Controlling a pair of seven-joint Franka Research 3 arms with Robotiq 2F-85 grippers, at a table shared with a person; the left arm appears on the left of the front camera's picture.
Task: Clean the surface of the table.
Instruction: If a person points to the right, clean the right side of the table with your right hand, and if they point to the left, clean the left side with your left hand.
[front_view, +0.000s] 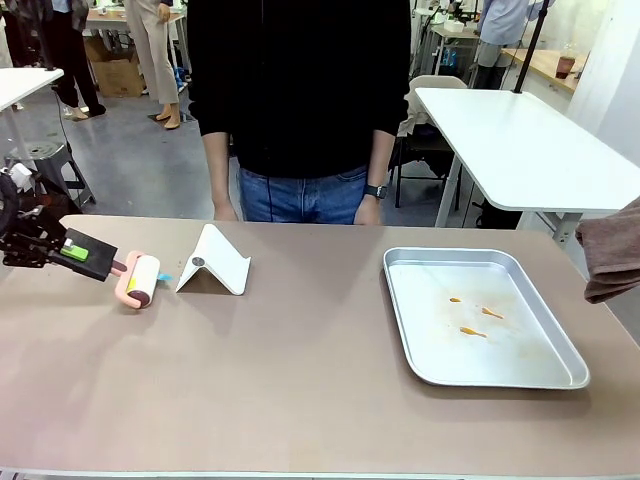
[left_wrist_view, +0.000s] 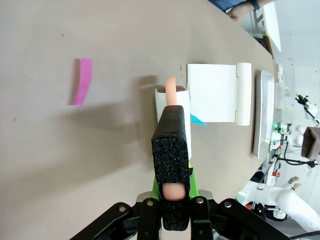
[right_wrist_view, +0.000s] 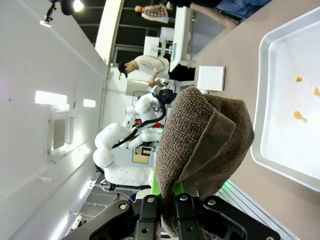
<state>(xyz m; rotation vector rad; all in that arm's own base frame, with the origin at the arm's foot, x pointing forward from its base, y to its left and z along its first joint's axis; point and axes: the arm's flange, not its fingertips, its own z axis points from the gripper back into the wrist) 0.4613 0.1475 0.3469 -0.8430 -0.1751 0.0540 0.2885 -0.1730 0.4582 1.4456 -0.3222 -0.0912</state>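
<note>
Left gripper (front_view: 82, 254), left edge: black housing, green pad, dark cabling behind. Person (front_view: 296, 130), top centre: black long-sleeved top (front_view: 300, 60), blue jeans (front_view: 300, 198), dark wristwatch (front_view: 374, 191).

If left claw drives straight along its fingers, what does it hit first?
Likely the table: the left claw, shut on the lint roller, angles down at it, roller head leading. The white stand sits just beside that line; depth is unclear, so it might get clipped.
</note>
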